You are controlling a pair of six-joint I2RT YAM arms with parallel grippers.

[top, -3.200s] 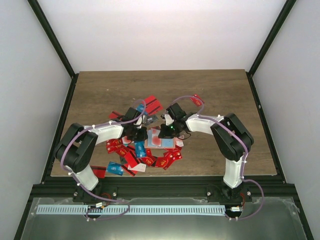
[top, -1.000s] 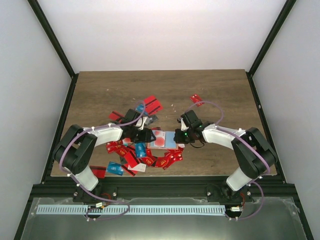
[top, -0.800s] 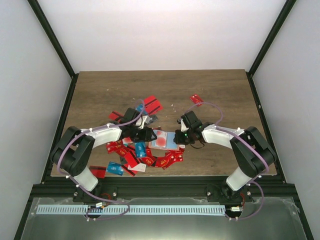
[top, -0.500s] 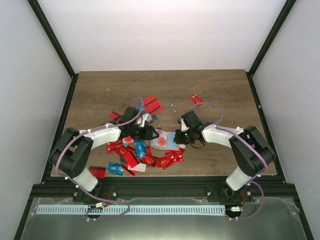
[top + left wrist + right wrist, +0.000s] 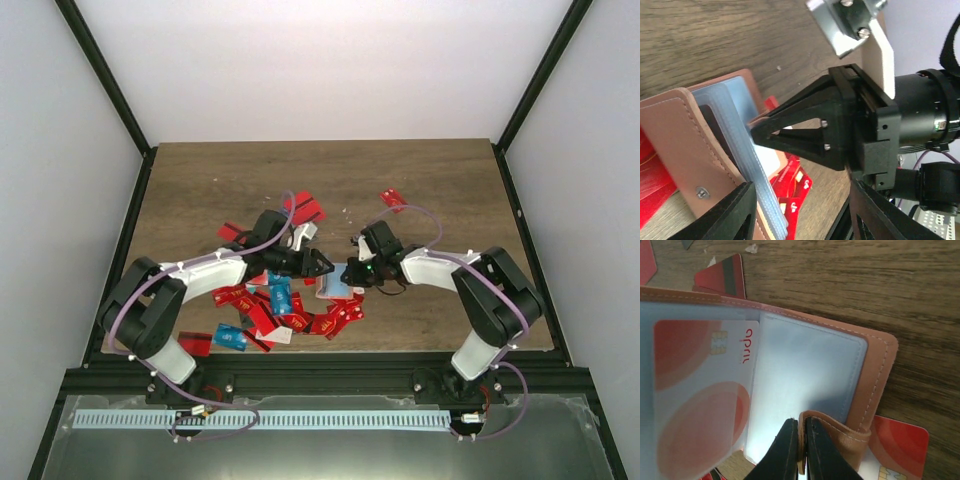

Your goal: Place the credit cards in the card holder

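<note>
In the top view, the credit cards (image 5: 262, 312) lie in a loose overlapping heap at the lower middle of the table (image 5: 440, 180), closest to the arm bases. They look thin, stiff and slick. Lying flat, they give little to pinch, so an edge that sticks out over another card is probably the best place to grab.

Just above the heap and right of centre, the card holder (image 5: 333, 287) lies open between the two arms. In the right wrist view, the right gripper (image 5: 800, 450) is clamped together on a folded lip of the brown cover at the bottom middle of the frame. A white card (image 5: 700, 405) with red circles sits in one of the clear pockets (image 5: 805, 385).

In the left wrist view, the left gripper (image 5: 800, 185) has its jaws apart. The cover and pockets pass beside one finger at lower left, and I cannot tell whether they touch. The holder looks light and floppy, so the stitched cover edge probably gives a safer hold than the flimsy pockets.

A few more red cards lie further up the frame.
</note>
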